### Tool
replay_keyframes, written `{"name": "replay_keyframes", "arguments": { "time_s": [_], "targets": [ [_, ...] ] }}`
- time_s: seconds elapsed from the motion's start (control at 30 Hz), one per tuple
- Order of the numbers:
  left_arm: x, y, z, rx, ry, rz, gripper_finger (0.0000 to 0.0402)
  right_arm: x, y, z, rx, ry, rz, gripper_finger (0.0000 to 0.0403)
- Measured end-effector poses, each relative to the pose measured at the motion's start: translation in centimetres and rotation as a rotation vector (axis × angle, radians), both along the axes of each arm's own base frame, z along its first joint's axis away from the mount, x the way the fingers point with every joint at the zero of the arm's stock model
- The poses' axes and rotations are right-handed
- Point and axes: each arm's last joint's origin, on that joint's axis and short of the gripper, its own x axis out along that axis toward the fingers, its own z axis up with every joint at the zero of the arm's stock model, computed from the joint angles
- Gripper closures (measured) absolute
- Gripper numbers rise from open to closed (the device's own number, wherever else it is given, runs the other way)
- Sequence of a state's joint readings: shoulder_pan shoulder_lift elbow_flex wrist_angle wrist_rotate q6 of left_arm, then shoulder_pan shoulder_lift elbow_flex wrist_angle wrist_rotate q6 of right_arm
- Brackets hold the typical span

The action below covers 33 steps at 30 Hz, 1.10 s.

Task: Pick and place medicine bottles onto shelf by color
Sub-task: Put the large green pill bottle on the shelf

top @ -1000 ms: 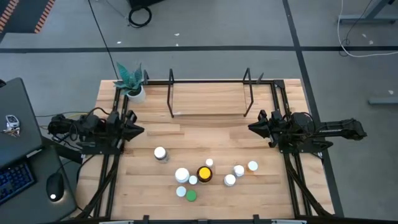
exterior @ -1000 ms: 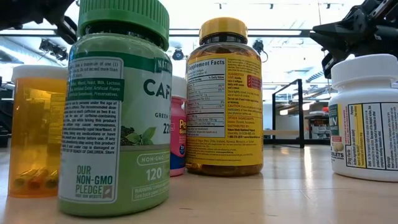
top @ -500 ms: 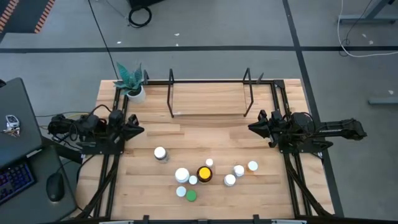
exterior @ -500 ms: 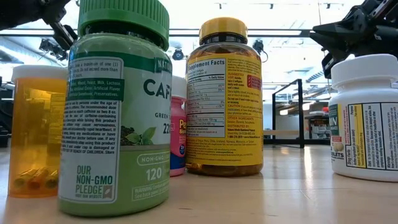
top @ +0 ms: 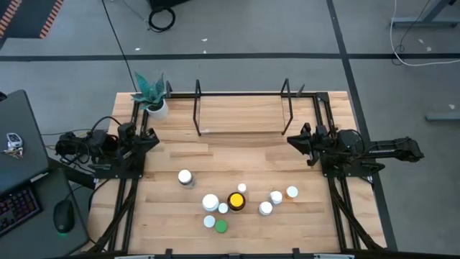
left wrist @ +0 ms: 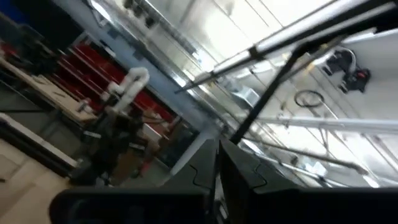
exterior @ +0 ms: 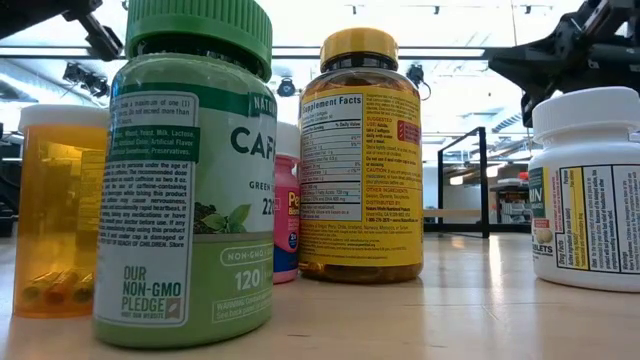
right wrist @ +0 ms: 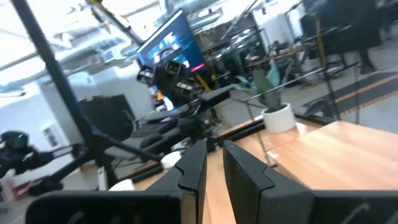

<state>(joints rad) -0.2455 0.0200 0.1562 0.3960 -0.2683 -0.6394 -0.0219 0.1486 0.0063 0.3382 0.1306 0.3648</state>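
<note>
Several medicine bottles stand upright on their bases in a cluster near the table's near edge. Among them are a green-capped one point(top: 221, 226) point(exterior: 190, 180), a dark amber one with a yellow cap point(top: 236, 201) point(exterior: 360, 160), and white-capped ones point(top: 210, 202) point(top: 185, 177) point(top: 276, 196). The black-rod shelf point(top: 242, 132) stands at the far middle with nothing on it. My left gripper point(top: 155, 137) is shut and empty, raised at the table's left. My right gripper point(top: 290, 141) is raised at the right, empty, with a narrow gap between its fingers point(right wrist: 214, 162).
A potted plant point(top: 151, 97) stands at the far left corner beside the shelf. Black frame rails run along the left point(top: 129, 194) and right point(top: 338, 201) sides of the table. Bare wood lies between the bottles and the shelf.
The left gripper has risen a little and both grippers have tipped upward, their tips moving slightly toward the far edge. The left one has moved more. The bottles have stayed where they were.
</note>
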Motion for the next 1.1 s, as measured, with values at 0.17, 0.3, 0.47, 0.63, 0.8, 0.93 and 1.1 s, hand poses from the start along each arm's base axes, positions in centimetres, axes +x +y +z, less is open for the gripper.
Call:
{"name": "replay_keyframes", "arguments": {
  "time_s": [0.17,0.3,0.47,0.63,0.8,0.93,1.1],
  "targets": [
    [-0.3,0.5,0.4,0.002,-0.021,0.19,0.0376,-0.1,-0.2,0.1,0.011,-0.015,-0.059,0.0342],
    [-0.4,0.9,0.3,-0.056,0.005,0.311,0.0378,-0.2,-0.2,0.5,0.018,-0.058,-0.058,0.0342],
    [-0.4,1.1,0.1,-0.049,0.047,0.409,0.0374,-0.2,-0.2,0.7,0.033,-0.077,-0.054,0.0342],
    [-0.3,1.2,0.0,-0.029,0.08,0.469,0.0364,-0.2,-0.2,0.7,0.248,-0.125,-0.001,0.0342],
    [-0.1,1.2,-0.1,-0.015,0.101,0.484,0.0346,-0.2,-0.2,0.9,0.29,-0.146,0.012,0.0342],
    [0.2,1.1,-0.2,-0.004,0.12,0.484,0.0333,-0.4,-0.2,1.4,0.259,-0.194,0.013,0.0342],
    [0.2,1.1,-0.2,0.037,0.135,0.504,0.0325,-0.5,-0.3,1.6,0.26,-0.231,-0.029,0.0342]
  ]
}}
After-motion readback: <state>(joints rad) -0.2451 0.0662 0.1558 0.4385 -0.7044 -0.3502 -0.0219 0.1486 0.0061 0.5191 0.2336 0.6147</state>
